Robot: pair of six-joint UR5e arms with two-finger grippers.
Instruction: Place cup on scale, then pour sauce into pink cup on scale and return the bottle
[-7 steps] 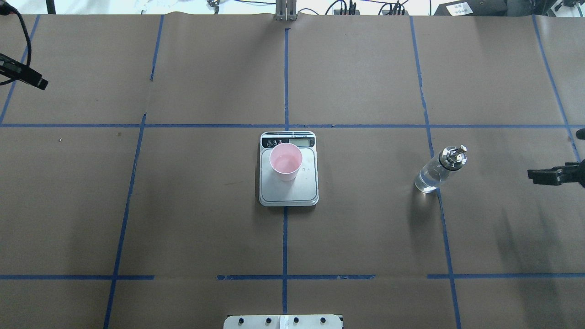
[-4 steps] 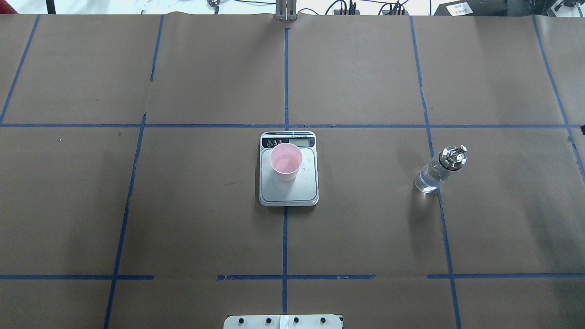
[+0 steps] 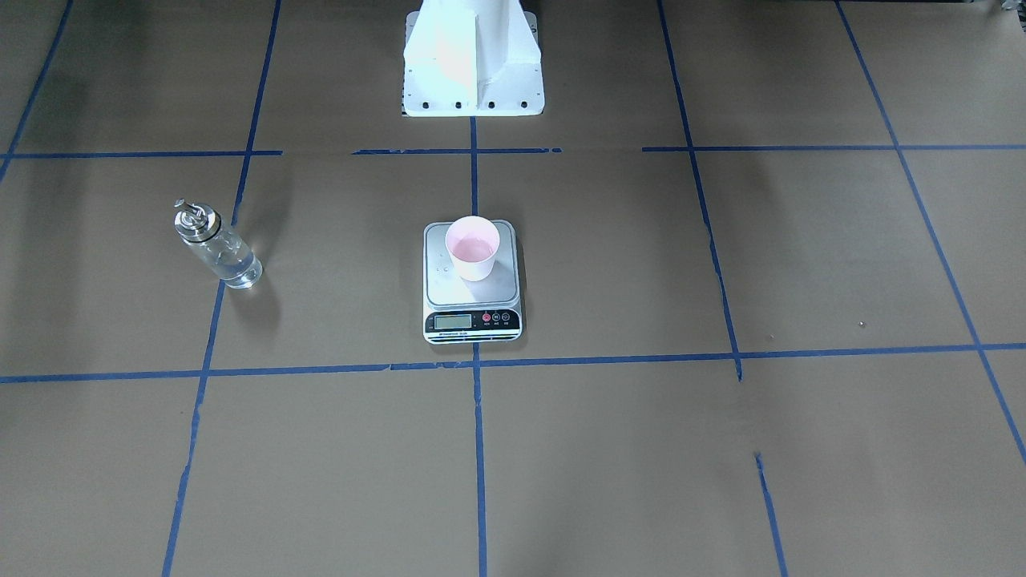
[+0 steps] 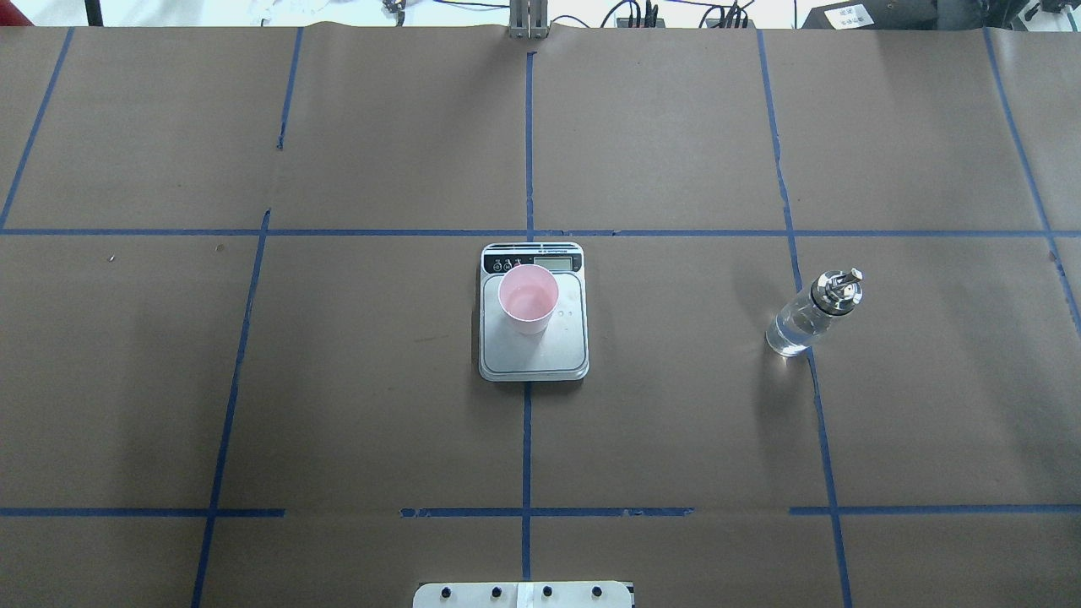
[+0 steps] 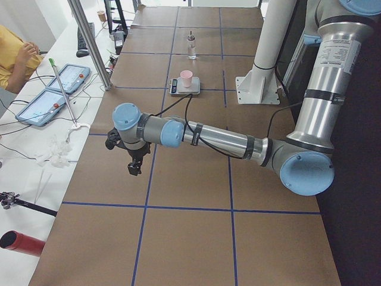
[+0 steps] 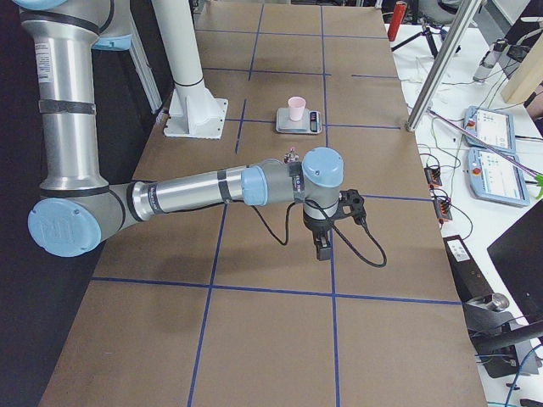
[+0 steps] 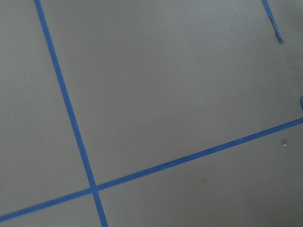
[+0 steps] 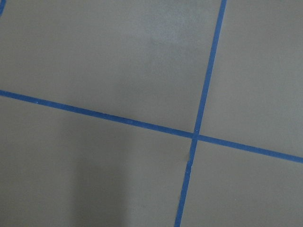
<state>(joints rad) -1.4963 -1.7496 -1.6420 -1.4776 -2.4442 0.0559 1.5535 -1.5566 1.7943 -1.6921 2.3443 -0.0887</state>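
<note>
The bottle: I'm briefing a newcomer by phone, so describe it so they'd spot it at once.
On the brown table gridded with blue tape, a silver scale sits at the centre carrying a pink cup. Off to the robot's right, alone on a tape line, stands the bottle: clear glass with a shiny metal cap, unlike its opaque neighbours.

Overhead and front views, opposed, share the scale (image 4: 534, 355).
</note>
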